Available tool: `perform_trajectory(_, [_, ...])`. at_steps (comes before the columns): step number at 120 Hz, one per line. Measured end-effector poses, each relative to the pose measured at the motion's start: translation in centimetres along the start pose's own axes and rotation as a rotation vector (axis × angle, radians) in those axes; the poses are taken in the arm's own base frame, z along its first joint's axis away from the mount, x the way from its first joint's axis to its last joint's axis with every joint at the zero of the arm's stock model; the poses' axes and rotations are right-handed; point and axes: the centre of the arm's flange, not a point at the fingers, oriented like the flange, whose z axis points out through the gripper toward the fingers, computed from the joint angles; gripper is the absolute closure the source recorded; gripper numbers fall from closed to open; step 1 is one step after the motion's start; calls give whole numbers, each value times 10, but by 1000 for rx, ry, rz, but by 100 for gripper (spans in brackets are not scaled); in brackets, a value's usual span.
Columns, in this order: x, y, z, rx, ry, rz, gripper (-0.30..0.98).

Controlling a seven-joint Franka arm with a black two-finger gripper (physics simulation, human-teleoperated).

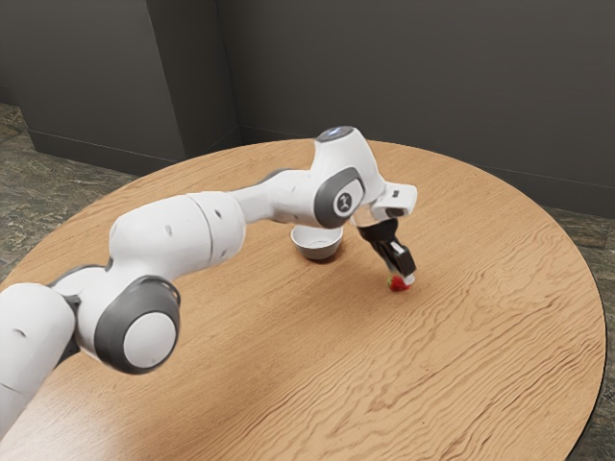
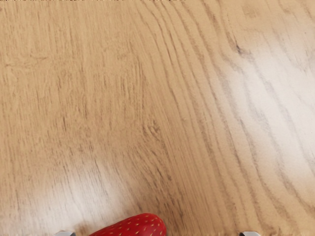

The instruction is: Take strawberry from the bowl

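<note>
In the exterior view my gripper (image 1: 403, 276) points down close to the tabletop, with the red strawberry (image 1: 396, 284) right at its fingertips. The white and grey bowl (image 1: 317, 250) stands apart from them, toward the exterior view's left, partly behind the arm. Two widely parted fingertips of my gripper (image 2: 157, 233) show in the wrist view. Between them lies the strawberry (image 2: 135, 227), nearer one fingertip, and a gap on the other side leaves it ungripped. The gripper is open. The strawberry is outside the bowl; its lower part is cut off in the wrist view.
The round wooden table (image 1: 490, 317) extends around the gripper, with its curved edge toward the exterior view's right. Dark walls (image 1: 413, 77) rise behind the table. The arm spans the table from the exterior view's left, passing over the bowl's far side.
</note>
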Motion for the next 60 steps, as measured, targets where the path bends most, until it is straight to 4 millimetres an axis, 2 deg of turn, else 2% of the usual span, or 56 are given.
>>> perform_trajectory(3, [0,2,-9,9,-8,6,22])
perform_trajectory(7, [0,5,-32,31,-19,16,19])
perform_trajectory(13, [-5,6,-73,75,-39,30,16])
perform_trajectory(25, [-34,-6,-165,168,-80,-11,10])
perform_trajectory(33, [-65,-19,-232,221,-105,-84,8])
perform_trajectory(40, [-101,-32,-285,256,-118,-165,6])
perform_trajectory(51, [-151,-54,-345,284,-130,-287,4])
perform_trajectory(60, [-185,-55,-379,284,-131,-352,3])
